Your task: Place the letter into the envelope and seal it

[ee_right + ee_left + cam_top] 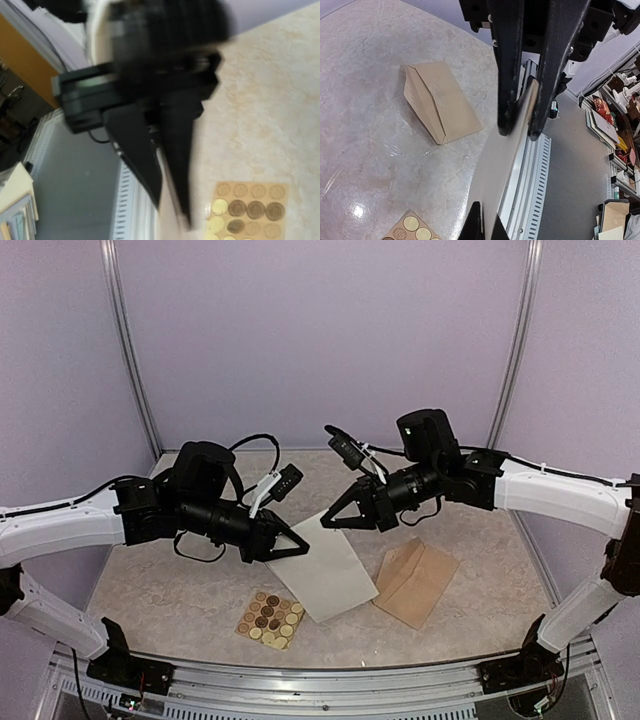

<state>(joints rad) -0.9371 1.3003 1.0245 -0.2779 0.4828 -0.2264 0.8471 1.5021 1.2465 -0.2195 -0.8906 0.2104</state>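
Observation:
The letter (330, 575) shows its plain white back, its far end lifted off the table. My left gripper (300, 545) pinches its left corner. My right gripper (328, 523) holds the raised far corner. In the left wrist view the letter (505, 165) runs edge-on between my left gripper's tips (487, 225), which are shut on it. At the top of that view the right gripper (520, 132) straddles the same sheet. The tan envelope (415, 582) lies flat to the right, untouched, and appears as the envelope (442, 100) with its flap side up. The right wrist view is blurred.
A tan sheet of round stickers (270, 618) lies near the front edge, left of the letter, also seen as the sticker sheet (250, 210). The table's metal front rail (530, 190) runs just beyond the letter. Frame posts stand at the back corners.

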